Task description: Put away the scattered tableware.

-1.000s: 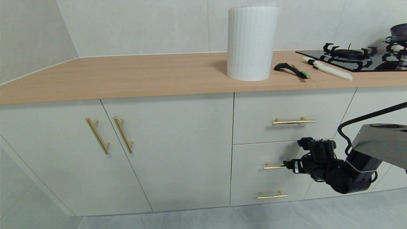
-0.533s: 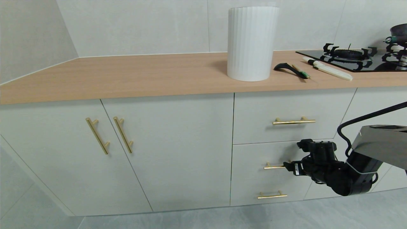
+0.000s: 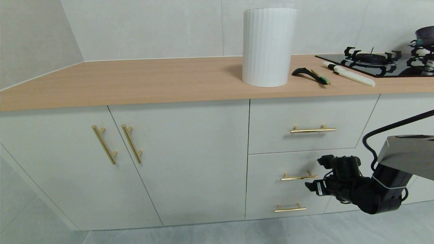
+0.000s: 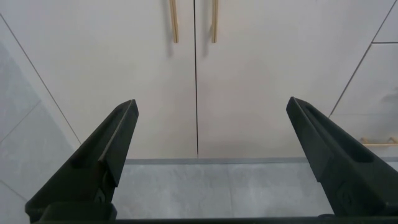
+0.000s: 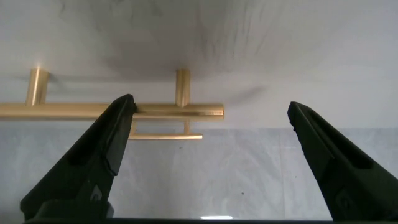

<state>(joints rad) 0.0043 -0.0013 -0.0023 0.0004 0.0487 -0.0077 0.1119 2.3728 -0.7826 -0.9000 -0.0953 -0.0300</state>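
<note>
Cupboard doors, below and left of the white ribbed canister, face the left end effector, whose fingers stand spread wide with nothing between them. The canister stands upright on the worktop. Just right of it lies the scattered tableware: a black-handled utensil, then a thin green-ended stick touching or nearly touching it, then a pale knife at the edge of the hob. All three lie flat and slant away from the canister. Below the canister the drawers are shut, with the top drawer handle uppermost and the middle drawer handle under it. The right end effector, low and right of the canister, is released and empty. The middle handle runs level across its front, long axis side to side. The bar's near end sits just inside the gap between the fingers, slightly toward the canister side and a touch higher. Being much the nearer arm, the right one seems set to take that bar. Probably it must shift a little along the bar before closing, or the grip would catch only the tip.
</note>
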